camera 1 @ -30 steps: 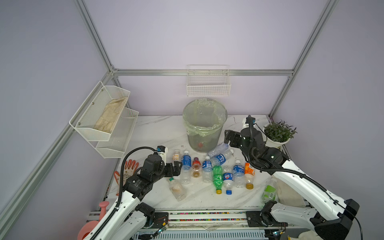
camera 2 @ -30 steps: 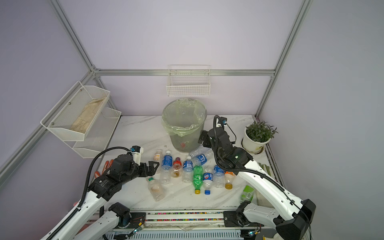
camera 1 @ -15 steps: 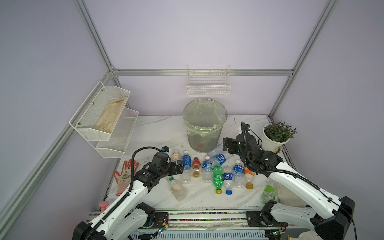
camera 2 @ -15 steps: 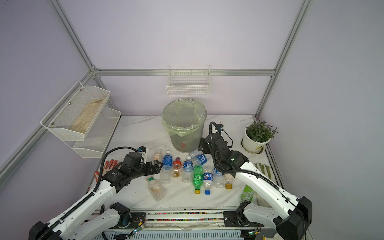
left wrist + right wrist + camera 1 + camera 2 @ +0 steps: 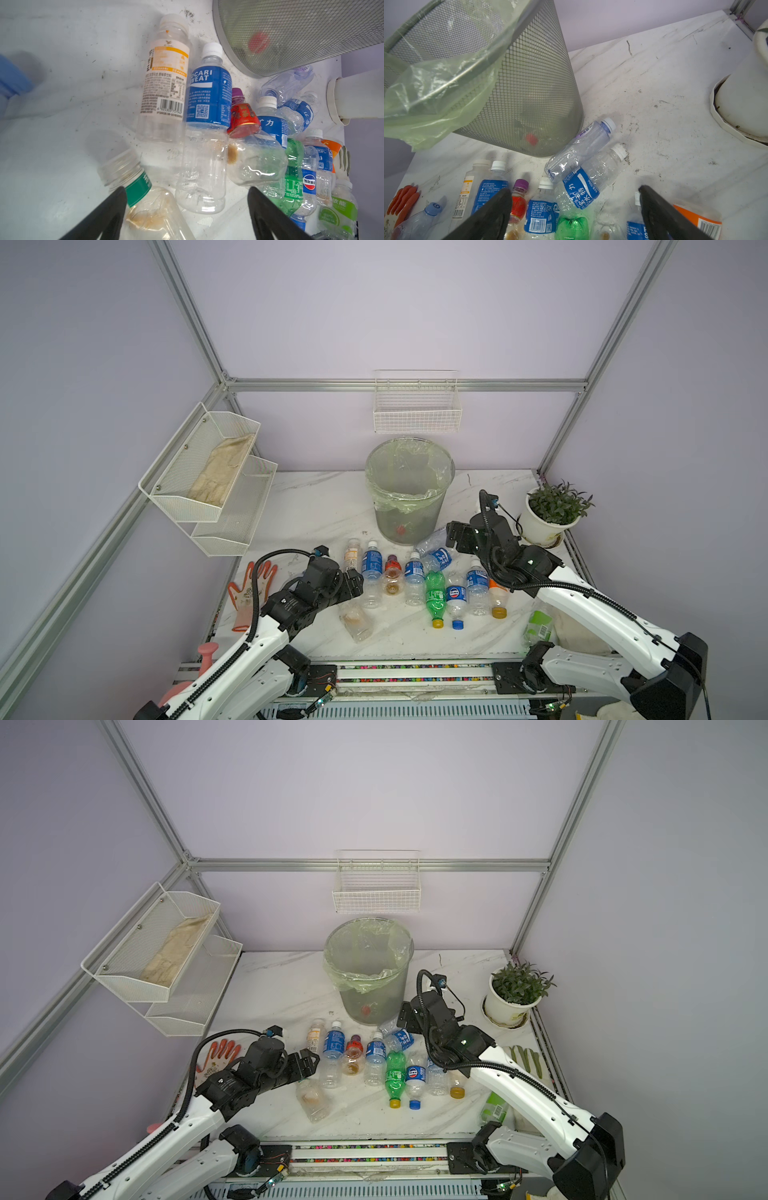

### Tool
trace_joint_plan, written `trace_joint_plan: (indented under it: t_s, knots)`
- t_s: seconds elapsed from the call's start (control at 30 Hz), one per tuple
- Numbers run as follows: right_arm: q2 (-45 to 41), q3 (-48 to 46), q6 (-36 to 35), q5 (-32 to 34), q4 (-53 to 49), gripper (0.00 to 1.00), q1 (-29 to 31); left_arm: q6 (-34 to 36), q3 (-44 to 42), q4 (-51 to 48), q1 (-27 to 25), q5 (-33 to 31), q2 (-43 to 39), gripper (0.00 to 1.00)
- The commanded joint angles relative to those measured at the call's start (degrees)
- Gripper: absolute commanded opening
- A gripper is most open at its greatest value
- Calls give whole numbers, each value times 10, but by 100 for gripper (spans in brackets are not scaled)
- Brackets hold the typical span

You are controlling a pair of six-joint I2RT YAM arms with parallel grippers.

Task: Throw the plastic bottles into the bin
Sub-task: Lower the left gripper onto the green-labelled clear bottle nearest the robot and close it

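Top views: my left gripper [image 5: 356, 584] has lowered beside the row of plastic bottles [image 5: 415, 585]. My right gripper [image 5: 405, 1017] has dropped beside the bin [image 5: 386, 994]. One pickup looks imminent.

Left wrist: jaws apart, narrowing slightly, framing the flat-lying Pocari bottle [image 5: 205, 124]; nothing held.

Right wrist: jaws wide apart above the crumpled bottle [image 5: 583, 187] at the bin's foot.

Wire basket [image 5: 417, 414]: hung high at the back.
Tiered shelf [image 5: 178, 497]: mounted at left, beige cloth [image 5: 220, 468] in upper tier.
Potted plant [image 5: 544, 526]: far right.
Orange glove [image 5: 249, 593]: lying flat, left edge.
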Motion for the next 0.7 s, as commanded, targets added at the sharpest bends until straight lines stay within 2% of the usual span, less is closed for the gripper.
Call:
trace_joint_plan:
  t_s: [0.0,0.2,0.37,0.67]
  knots:
    - [-5,-3,9,4,-3,97,-1,-48,-39,-55,-5,-4,-24,88]
    - [3,-5,21,3,-2,97,-1,-96,-80,-64,-23,17,-49,87]
    - [6,-11,29,-2,-2,97,-1,-112,-88,-62,-46,14,-40,86]
    - [-11,-26,35,1,-11,97,-1,-158,-117,0,-94,19,-16,83]
